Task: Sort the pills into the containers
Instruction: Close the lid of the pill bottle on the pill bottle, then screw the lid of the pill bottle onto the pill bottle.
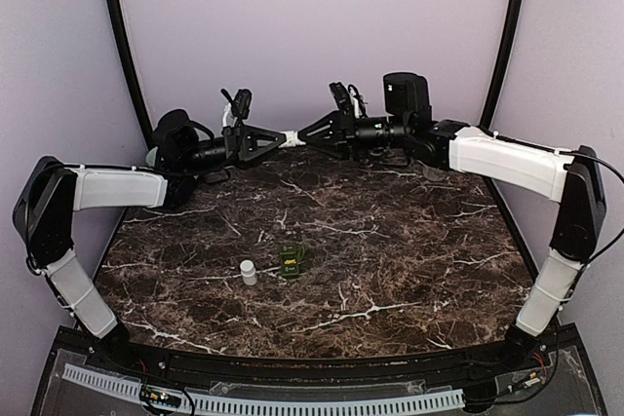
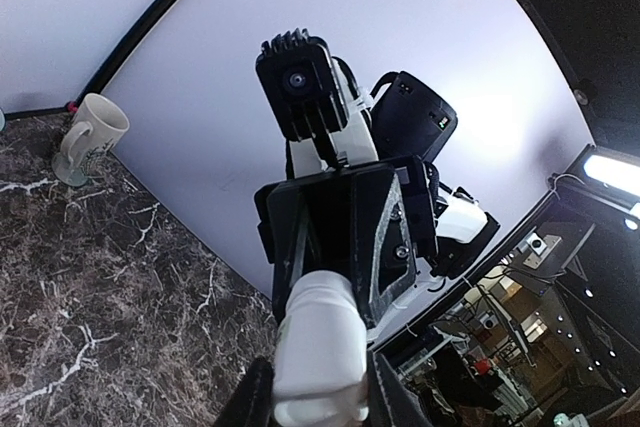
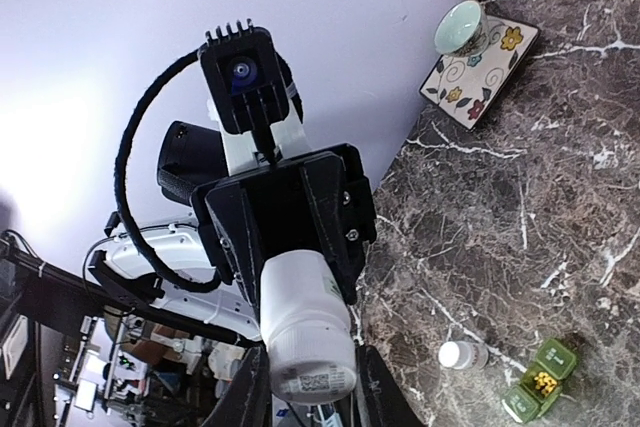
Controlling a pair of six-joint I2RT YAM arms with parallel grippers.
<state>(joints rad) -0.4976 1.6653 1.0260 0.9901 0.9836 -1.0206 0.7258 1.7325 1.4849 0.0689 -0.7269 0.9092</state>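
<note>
A white pill bottle (image 1: 292,137) hangs lengthwise in mid-air over the back of the table, gripped at both ends. My left gripper (image 1: 279,139) is shut on one end and my right gripper (image 1: 305,132) on the other. In the left wrist view the bottle (image 2: 318,342) sits between my left gripper's (image 2: 320,392) dark fingers. The right wrist view shows the bottle (image 3: 303,327) wedged in my right gripper (image 3: 310,387). The green containers (image 1: 292,259) (image 3: 543,379) stand open mid-table, with yellow pills (image 3: 545,382) in one compartment.
A second small white bottle (image 1: 249,272) (image 3: 462,355) stands just left of the green box. A white mug (image 2: 88,137) stands at the back right by the wall. A cup (image 3: 460,27) rests on a floral coaster (image 3: 492,72) at the back left.
</note>
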